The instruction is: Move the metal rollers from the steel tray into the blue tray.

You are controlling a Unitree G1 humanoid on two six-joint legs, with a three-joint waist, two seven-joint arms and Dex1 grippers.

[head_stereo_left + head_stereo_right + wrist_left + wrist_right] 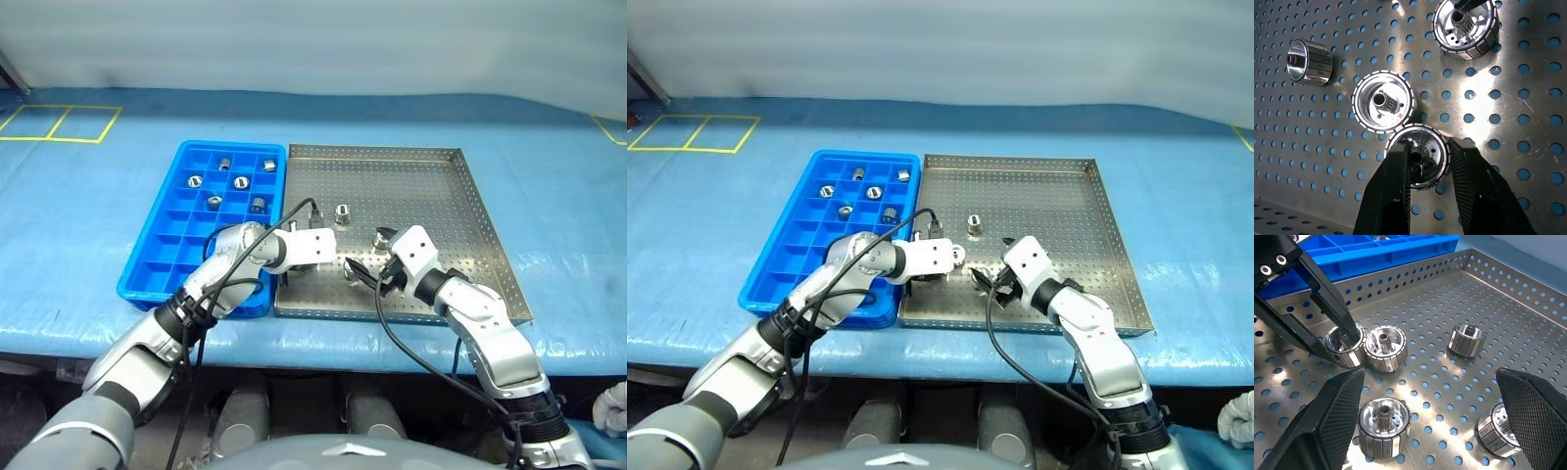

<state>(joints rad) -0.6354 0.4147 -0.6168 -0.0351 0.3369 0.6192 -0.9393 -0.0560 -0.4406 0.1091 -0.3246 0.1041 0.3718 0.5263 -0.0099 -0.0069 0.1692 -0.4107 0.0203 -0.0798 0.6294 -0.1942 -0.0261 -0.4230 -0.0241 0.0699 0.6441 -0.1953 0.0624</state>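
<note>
While the left gripper point(1431, 169) pinches 1 roller point(1420, 155) on the steel tray point(431, 186), one finger in its bore, the right gripper point(1432, 418) hangs wide open and empty nearby. 6 rollers point(241, 182) already sit in the blue tray point(162, 245).

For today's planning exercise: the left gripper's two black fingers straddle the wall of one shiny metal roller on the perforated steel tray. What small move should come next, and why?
Probably finish closing the left gripper on the shiny metal roller, then lift straight up: its fingers flank the roller's wall, and a neighbouring roller touches it.
</note>
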